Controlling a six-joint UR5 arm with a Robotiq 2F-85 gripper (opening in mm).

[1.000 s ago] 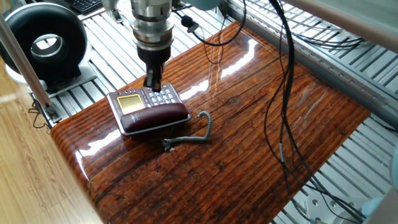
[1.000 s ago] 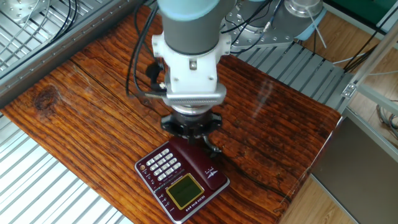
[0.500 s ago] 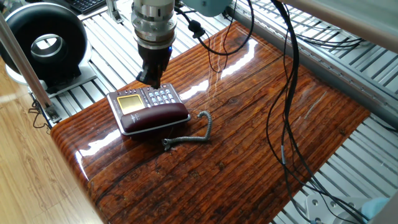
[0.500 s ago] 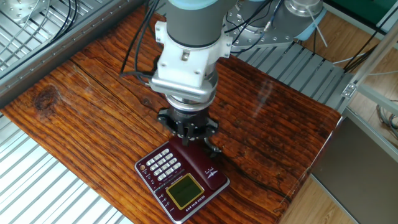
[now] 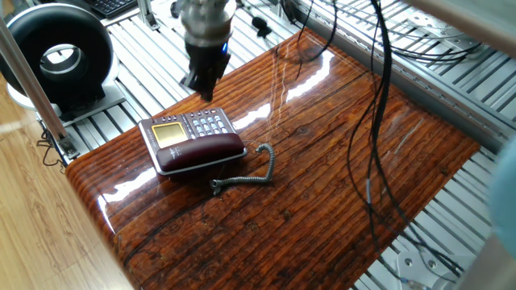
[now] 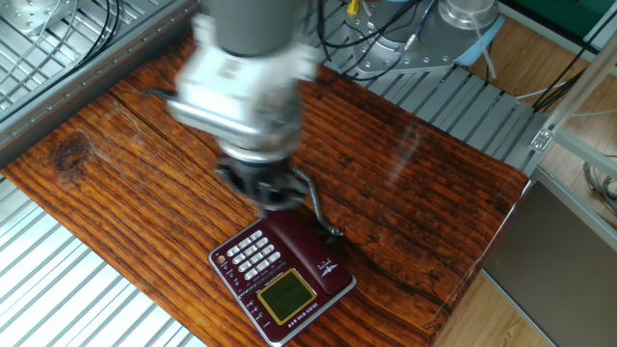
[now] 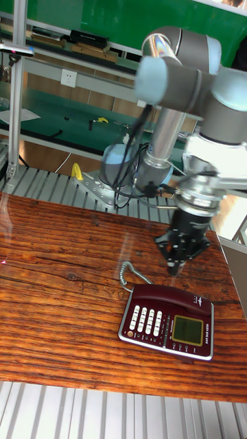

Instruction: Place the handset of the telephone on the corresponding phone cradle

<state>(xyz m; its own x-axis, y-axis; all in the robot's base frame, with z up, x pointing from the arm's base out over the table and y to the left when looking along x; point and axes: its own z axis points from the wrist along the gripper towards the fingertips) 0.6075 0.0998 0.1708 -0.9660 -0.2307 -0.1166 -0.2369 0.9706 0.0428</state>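
Fingers of our gripper come to a narrow point above the table and hold nothing; whether they are fully shut we cannot tell, since in both fixed views the tool is smeared by motion. It hangs clear of the telephone, high up by the handset side of the base and apart from it, which we judge fits a tool that has let go of its load. The handset lies flat in the phone cradle, running the full length of the base beside the screen and keypad, level and not tilted, so we judge the placing done. Its grey coiled cord trails off one end and curls loosely across the wooden table, slack because nothing pulls on it. By our count: one gripper, one handset, one phone base with one screen and one block of keys, one cord. Off the table, on the metal rails, stands one black ring-shaped device, well apart from the phone.
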